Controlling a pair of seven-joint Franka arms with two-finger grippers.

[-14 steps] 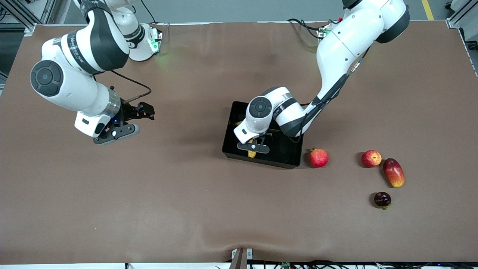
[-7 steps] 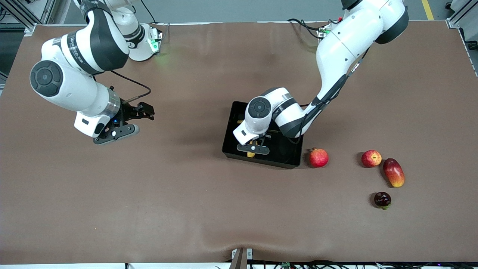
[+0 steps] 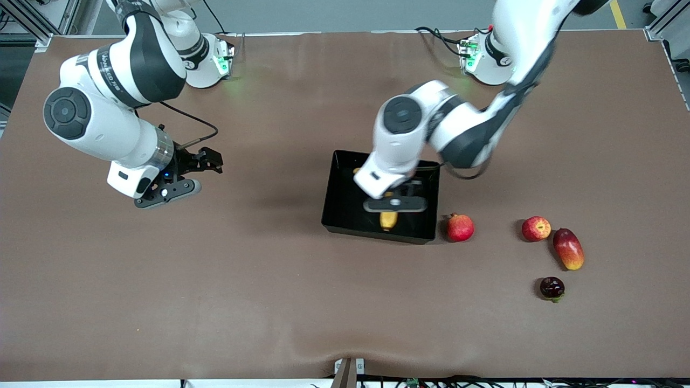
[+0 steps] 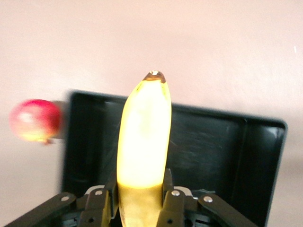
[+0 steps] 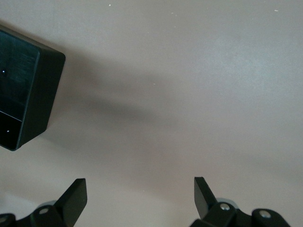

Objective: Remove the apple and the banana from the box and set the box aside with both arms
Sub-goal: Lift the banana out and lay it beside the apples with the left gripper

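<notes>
My left gripper is shut on the yellow banana and holds it in the air over the black box. In the left wrist view the banana sticks out from between the fingers, above the box. The red apple with yellow patches lies on the table toward the left arm's end. My right gripper is open and empty, waiting over bare table toward the right arm's end; its wrist view shows the gripper and a corner of the box.
A red pomegranate lies right beside the box, also in the left wrist view. A red-yellow mango lies beside the apple, and a dark round fruit lies nearer the camera. Brown cloth covers the table.
My left arm has risen from low inside the box, lifting the banana and shifting toward the left arm's end. The right arm has not moved.
</notes>
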